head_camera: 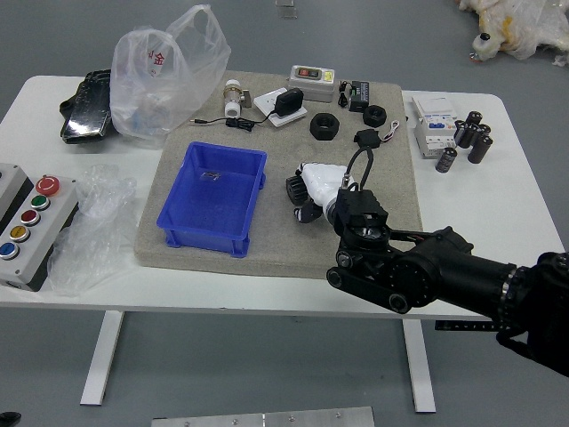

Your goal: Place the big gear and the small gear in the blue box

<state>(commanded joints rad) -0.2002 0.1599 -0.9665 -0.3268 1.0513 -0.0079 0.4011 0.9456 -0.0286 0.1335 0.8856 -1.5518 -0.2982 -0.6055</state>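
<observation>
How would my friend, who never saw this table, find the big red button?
At the white table's left edge, a light grey box has a row of coloured buttons. The big red button is at the far end, beside the green one, wider and brighter than the other red one.

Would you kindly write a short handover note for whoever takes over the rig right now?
Left robot hand: out of view.
Right robot hand: at a dark ribbed piece, probably a gear; grip unclear.
Beyond it: two black round pieces, identity uncertain.
Done: nothing placed; no gear shows in the blue box.
Left: both gears into the box.
</observation>
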